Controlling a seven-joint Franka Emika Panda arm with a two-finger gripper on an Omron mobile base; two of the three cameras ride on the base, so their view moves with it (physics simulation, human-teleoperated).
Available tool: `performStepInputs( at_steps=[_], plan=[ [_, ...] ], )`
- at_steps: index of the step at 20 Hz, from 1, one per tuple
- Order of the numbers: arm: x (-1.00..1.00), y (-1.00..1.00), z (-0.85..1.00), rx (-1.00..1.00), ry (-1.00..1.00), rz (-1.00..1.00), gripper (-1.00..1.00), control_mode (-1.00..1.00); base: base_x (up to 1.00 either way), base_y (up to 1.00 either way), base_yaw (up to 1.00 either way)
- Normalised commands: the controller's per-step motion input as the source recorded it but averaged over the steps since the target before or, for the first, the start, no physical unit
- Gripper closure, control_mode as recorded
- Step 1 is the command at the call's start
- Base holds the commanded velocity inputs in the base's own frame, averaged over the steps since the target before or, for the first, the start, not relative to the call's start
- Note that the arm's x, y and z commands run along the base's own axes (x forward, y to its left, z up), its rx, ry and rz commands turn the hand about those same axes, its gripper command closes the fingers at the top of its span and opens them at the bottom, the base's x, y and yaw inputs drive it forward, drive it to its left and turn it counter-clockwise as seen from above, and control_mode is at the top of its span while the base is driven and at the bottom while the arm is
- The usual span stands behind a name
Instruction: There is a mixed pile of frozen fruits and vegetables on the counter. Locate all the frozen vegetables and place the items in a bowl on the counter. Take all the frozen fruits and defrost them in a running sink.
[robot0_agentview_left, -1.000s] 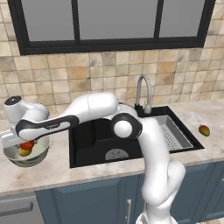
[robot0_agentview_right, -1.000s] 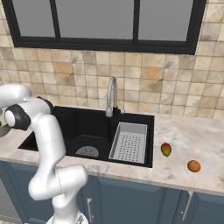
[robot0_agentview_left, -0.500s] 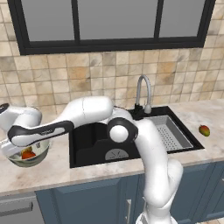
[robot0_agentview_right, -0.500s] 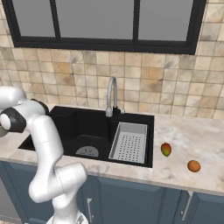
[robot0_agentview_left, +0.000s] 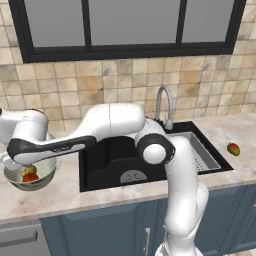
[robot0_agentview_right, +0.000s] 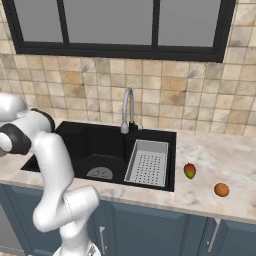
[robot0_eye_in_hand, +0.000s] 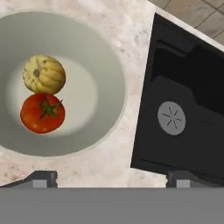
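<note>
While the arm's forearm crosses in front of the bowl (robot0_agentview_left: 30, 179) on the table (robot0_agentview_left: 65, 192), the yellowish squash (robot0_eye_in_hand: 43, 74) and red tomato (robot0_eye_in_hand: 42, 112) lie touching inside it. Fingers (robot0_eye_in_hand: 111, 177) stand wide apart, empty, their tips cut off low. Right of the sink (robot0_agentview_right: 100, 150), the mango (robot0_agentview_right: 189, 171) and orange (robot0_agentview_right: 221, 189) lie apart.

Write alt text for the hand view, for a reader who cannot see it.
A pale bowl holds a red tomato touching a ribbed yellowish squash, seen from above. To the right, across a strip of beige counter, lies the black sink with its round drain.
</note>
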Motion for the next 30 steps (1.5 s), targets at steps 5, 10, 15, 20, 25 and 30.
performStepInputs(
  at_steps=[5, 10, 15, 20, 25, 30],
  plan=[
    [-0.25, -0.99, 0.37, 0.00, -0.06, -0.01, -1.00, -1.00, 0.00, 0.00, 0.00],
    [-0.34, -1.00, 0.23, 0.08, -0.03, -0.07, -1.00, -1.00, 0.00, 0.00, 0.00],
    [-0.50, -1.00, 0.30, 0.23, -0.05, -0.15, -1.00, -1.00, 0.00, 0.00, 0.00],
    [-0.40, -1.00, 0.22, 0.30, -0.02, -0.21, -1.00, -1.00, 0.00, 0.00, 0.00],
    [-0.28, -1.00, 0.14, 0.22, 0.00, -0.20, -1.00, -1.00, 0.00, 0.00, 0.00],
    [-0.03, -1.00, 0.10, -0.01, 0.00, -0.12, -1.00, -1.00, 0.00, 0.00, 0.00]
  ],
)
